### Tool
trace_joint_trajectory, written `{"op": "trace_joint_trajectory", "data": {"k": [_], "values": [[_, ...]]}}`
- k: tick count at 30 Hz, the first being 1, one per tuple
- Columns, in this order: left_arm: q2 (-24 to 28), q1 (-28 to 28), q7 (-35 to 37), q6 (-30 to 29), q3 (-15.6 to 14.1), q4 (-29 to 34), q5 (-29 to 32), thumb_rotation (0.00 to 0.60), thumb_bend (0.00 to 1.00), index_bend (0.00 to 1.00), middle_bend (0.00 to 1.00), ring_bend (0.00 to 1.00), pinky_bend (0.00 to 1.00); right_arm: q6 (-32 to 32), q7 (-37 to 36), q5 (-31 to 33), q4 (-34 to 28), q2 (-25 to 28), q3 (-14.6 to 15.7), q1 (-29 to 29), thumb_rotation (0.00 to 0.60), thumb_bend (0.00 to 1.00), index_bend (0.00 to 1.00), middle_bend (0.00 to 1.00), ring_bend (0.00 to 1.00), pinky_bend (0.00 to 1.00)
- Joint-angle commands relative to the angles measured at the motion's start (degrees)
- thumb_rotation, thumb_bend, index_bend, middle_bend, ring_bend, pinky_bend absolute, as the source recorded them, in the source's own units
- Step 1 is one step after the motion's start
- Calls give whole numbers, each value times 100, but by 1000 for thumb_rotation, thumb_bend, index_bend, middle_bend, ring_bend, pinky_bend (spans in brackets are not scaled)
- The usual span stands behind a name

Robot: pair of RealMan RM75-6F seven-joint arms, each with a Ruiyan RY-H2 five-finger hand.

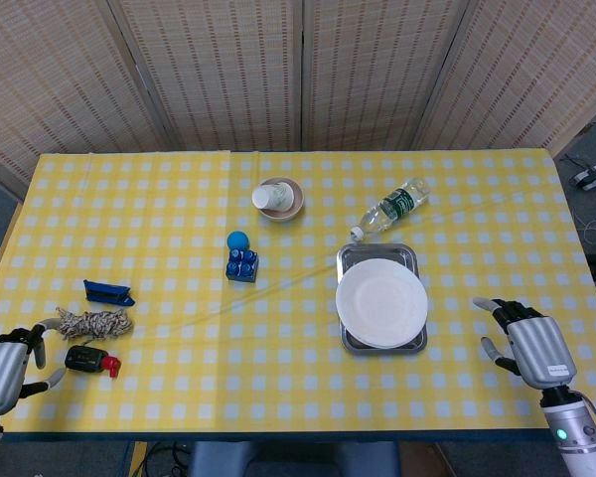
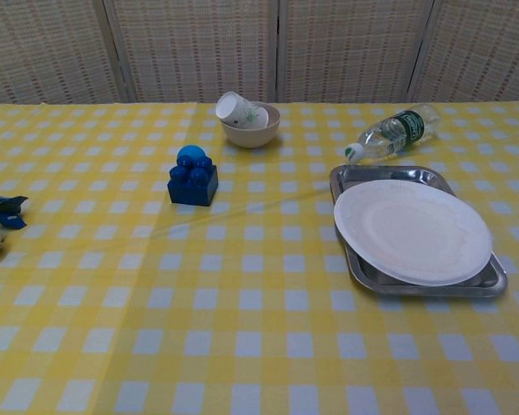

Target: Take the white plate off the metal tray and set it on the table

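The white plate [image 1: 381, 302] lies flat on the metal tray [image 1: 379, 257] right of the table's middle; in the chest view the white plate [image 2: 412, 230] covers most of the metal tray [image 2: 389, 176]. My right hand [image 1: 528, 339] hovers open near the front right edge, well to the right of the tray, holding nothing. My left hand [image 1: 5, 362] is open at the front left corner, empty. Neither hand shows in the chest view.
A plastic bottle [image 1: 392, 208] lies just behind the tray. A bowl with a paper cup [image 1: 277, 198], a blue block toy [image 1: 241, 257], a blue clip [image 1: 107, 292], a rope bundle [image 1: 94, 322] and a black-red tool [image 1: 89, 360] sit on the yellow checked cloth.
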State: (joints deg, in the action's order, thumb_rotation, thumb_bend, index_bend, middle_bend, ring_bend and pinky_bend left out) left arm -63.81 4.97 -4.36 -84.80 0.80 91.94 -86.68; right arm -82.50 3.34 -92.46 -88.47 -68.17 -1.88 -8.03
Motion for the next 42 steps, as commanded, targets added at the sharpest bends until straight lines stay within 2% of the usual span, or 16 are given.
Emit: {"op": "trace_joint_trajectory", "data": {"k": [1, 4, 6, 8, 14, 25, 42], "values": [[51, -30, 71, -59, -4, 26, -28, 600, 157, 345, 661, 424, 495, 154, 419, -53, -8, -140, -132, -219, 600, 187, 324, 647, 725, 892], [117, -62, 217, -165, -10, 49, -123, 600, 157, 345, 660, 424, 495, 352, 1116, -78, -113, -259, -232, -433, 600, 125, 350, 827, 926, 998], [154, -80, 297, -208, -9, 55, -148, 600, 157, 345, 660, 424, 495, 478, 1514, -51, -161, -346, -266, -529, 600, 95, 379, 928, 986, 1000], [196, -98, 405, -236, -6, 50, -151, 600, 157, 345, 660, 424, 495, 608, 1937, -14, -161, -485, -289, -625, 600, 70, 410, 991, 1000, 1000], [307, -149, 687, -317, 31, 32, -115, 600, 157, 345, 660, 424, 495, 939, 2564, 122, 67, -959, -277, -843, 600, 64, 443, 1000, 1000, 1000], [404, -201, 917, -365, 45, 20, -108, 600, 157, 345, 660, 424, 495, 1086, 2556, 106, 1051, -1758, -117, -1024, 600, 63, 444, 1000, 1000, 1000], [395, -186, 885, -271, 60, 23, -60, 600, 157, 345, 660, 424, 495, 1084, 2407, 81, 1566, -2093, 73, -1086, 600, 63, 444, 1000, 1000, 1000]]}}
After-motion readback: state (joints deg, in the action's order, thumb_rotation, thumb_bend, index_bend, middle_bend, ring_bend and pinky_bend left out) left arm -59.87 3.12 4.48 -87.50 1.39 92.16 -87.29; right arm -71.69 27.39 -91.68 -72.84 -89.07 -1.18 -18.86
